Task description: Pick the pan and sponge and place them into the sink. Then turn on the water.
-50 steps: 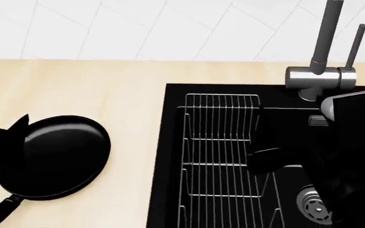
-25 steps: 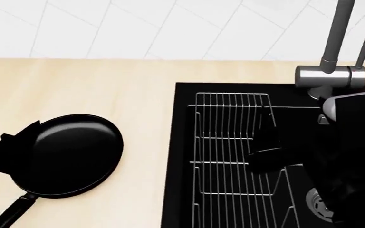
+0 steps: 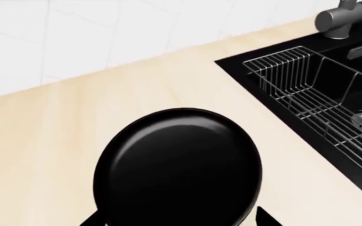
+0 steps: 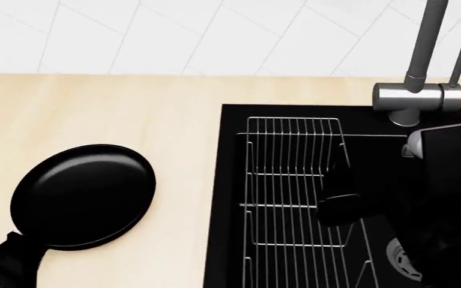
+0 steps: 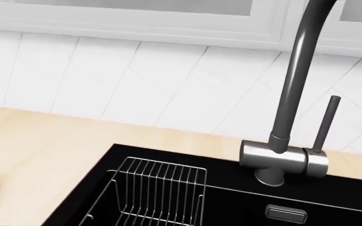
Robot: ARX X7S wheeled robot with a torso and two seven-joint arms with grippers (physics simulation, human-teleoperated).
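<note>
Pan (image 4: 82, 195) sits on the counter left of the sink (image 4: 228, 198), left gripper (image 3: 177, 221) spread open around its handle end for a lift; right gripper's state I can't tell.

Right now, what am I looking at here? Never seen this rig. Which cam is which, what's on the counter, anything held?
It's a simulated two-armed robot at a kitchen counter. One picture looks down from its head; the other two come from cameras near each gripper. The pan lies on the wooden counter, left of the sink, which holds a wire rack. The faucet stands behind the sink, no water running. The left gripper is at the pan's handle; whether it grips is unclear. The right arm hangs over the sink. No sponge shows.
</note>
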